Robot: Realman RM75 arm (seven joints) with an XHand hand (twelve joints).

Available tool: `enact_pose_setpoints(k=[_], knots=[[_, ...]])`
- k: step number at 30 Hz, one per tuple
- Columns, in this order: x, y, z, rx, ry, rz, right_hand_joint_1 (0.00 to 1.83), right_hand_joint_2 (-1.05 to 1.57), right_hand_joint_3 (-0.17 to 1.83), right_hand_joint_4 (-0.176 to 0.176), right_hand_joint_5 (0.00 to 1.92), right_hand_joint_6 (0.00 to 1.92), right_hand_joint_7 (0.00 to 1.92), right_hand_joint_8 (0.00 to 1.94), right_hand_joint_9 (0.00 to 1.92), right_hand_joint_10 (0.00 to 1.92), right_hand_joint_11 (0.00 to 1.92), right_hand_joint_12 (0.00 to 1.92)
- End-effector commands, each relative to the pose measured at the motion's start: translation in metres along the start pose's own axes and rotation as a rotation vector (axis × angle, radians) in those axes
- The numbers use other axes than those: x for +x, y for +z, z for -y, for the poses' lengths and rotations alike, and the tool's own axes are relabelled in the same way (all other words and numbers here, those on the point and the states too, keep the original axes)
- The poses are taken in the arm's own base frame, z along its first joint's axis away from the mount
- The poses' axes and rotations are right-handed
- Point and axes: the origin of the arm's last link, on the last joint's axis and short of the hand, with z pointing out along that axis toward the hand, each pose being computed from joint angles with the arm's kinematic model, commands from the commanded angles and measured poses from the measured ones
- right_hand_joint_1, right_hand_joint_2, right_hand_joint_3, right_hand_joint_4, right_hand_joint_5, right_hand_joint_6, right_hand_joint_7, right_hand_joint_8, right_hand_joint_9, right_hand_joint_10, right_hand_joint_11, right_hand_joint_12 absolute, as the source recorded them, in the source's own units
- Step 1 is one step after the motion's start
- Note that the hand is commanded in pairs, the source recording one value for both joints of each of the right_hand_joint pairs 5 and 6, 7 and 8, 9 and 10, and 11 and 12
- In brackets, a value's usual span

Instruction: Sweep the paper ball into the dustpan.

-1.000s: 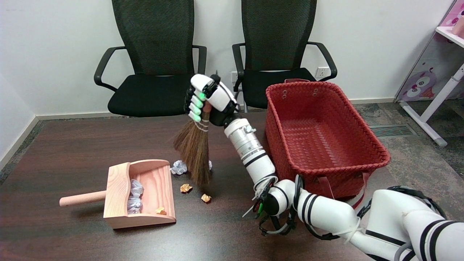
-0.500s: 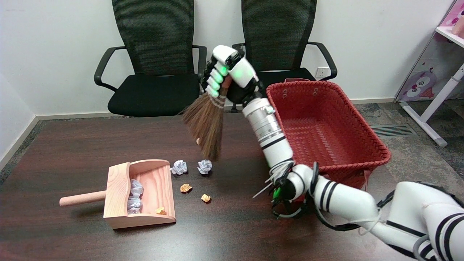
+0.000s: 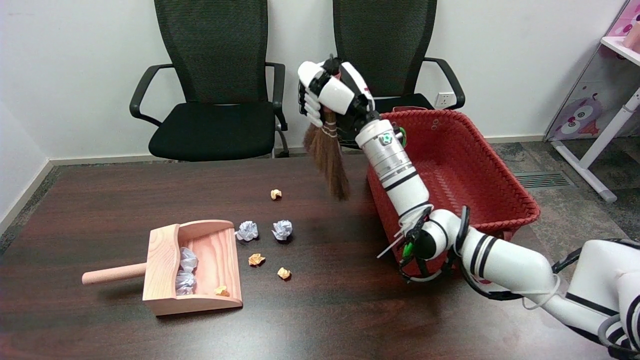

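**Paper balls loose on the counter; broom held raised in the right hand**

Two crumpled white paper balls lie on the dark wood counter near its middle. The first white paper ball (image 3: 247,230) sits just beside the far corner of the dustpan mouth. The second white paper ball (image 3: 282,230) lies just beside the first, on the side away from the dustpan. Three small crumpled orange paper scraps also lie on the counter: one (image 3: 256,259) just off the dustpan mouth, one (image 3: 284,272) nearer the counter's near edge, and one (image 3: 275,194) apart from the others, toward the far edge.

The light wooden dustpan with a round peg handle (image 3: 165,250) rests flat on the left half of the counter, mouth facing the right edge. White crumpled paper (image 3: 186,272) lies against its back wall, and an orange scrap (image 3: 220,290) lies near its near wall.

The right hand (image 3: 332,95) is above the far edge of the counter. Its fingers (image 3: 312,107) are wrapped tight around the bound neck of a small brown straw hand broom (image 3: 330,157). The bristles point down and hang clear of the counter (image 3: 125,200), well apart from the paper balls.

A red woven plastic basket (image 3: 500,165) stands at the right edge, with the right forearm crossing in front of it. Two black mesh office chairs (image 3: 215,75) stand beyond the far edge.
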Motion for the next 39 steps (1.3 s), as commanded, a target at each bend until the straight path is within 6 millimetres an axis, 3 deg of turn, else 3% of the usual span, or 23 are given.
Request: enact_pose_setpoints(k=[1,8,13,18,26,39], knots=[[-0.015,-0.021,-0.036,-0.171,-0.303,0.139,0.75,0.96,1.26,0.016,1.92,1.92,1.92,1.92,1.92,1.92,1.92,1.92],[-0.05,-0.043,-0.065,-0.251,-0.252,0.161,0.75,0.99,1.27,0.018,1.92,1.92,1.92,1.92,1.92,1.92,1.92,1.92],[-0.072,-0.051,-0.075,-0.281,-0.264,0.214,0.75,1.0,1.29,0.017,1.92,1.92,1.92,1.92,1.92,1.92,1.92,1.92],[-0.092,-0.057,-0.078,-0.287,-0.335,0.255,0.74,1.06,1.29,0.019,1.92,1.92,1.92,1.92,1.92,1.92,1.92,1.92],[-0.123,-0.067,-0.081,-0.3,-0.285,0.276,0.75,1.05,1.33,0.018,1.92,1.92,1.92,1.92,1.92,1.92,1.92,1.92],[-0.158,-0.052,-0.066,-0.265,-0.008,0.237,0.72,0.96,1.51,0.015,1.92,1.92,1.92,1.92,1.92,1.92,1.92,1.92]])
